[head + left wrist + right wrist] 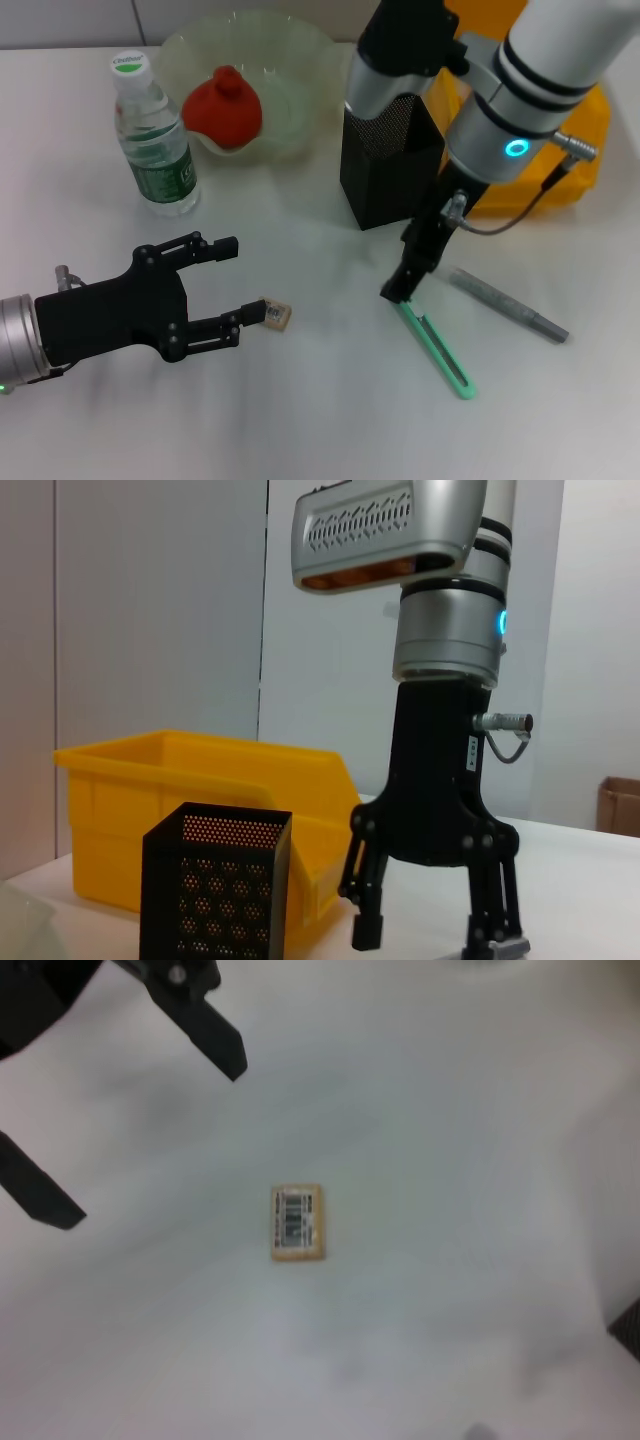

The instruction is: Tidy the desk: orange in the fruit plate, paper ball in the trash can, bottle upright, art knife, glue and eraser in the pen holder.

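Eraser [277, 315] lies flat on the white counter [300, 420], just beside the lower fingertip of the left claw [245, 282], whose fingers are spread apart. To the right, the right claw [400, 288] stands with its fingers parted over the far end of the green art knife [437, 352]. Near it, a grey glue stick [508, 305] lies beside the black mesh pen holder [388, 160].

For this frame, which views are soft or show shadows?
Right wrist view: the eraser label is blurred, faint shadows on the table. Head view: sharp, soft shadow under the left claw. Left wrist view: the right claw is clear against pale walls.
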You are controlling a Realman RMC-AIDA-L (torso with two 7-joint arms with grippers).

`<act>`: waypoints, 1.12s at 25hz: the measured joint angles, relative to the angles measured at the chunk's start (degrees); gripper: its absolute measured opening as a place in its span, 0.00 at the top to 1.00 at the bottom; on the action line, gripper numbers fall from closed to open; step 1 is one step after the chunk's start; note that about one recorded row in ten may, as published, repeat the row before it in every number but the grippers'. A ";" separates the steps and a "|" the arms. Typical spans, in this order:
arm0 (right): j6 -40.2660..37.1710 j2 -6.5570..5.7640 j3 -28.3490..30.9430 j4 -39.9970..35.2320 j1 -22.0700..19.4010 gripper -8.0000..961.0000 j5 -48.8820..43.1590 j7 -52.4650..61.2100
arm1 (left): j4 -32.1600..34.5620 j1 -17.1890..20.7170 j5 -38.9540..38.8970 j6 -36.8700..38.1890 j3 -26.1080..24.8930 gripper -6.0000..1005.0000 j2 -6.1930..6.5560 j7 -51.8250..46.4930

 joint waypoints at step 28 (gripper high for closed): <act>4.14 0.28 -13.45 3.11 0.25 0.19 2.56 7.35 | -0.08 -0.27 0.00 -0.60 -0.62 0.22 -0.05 -0.35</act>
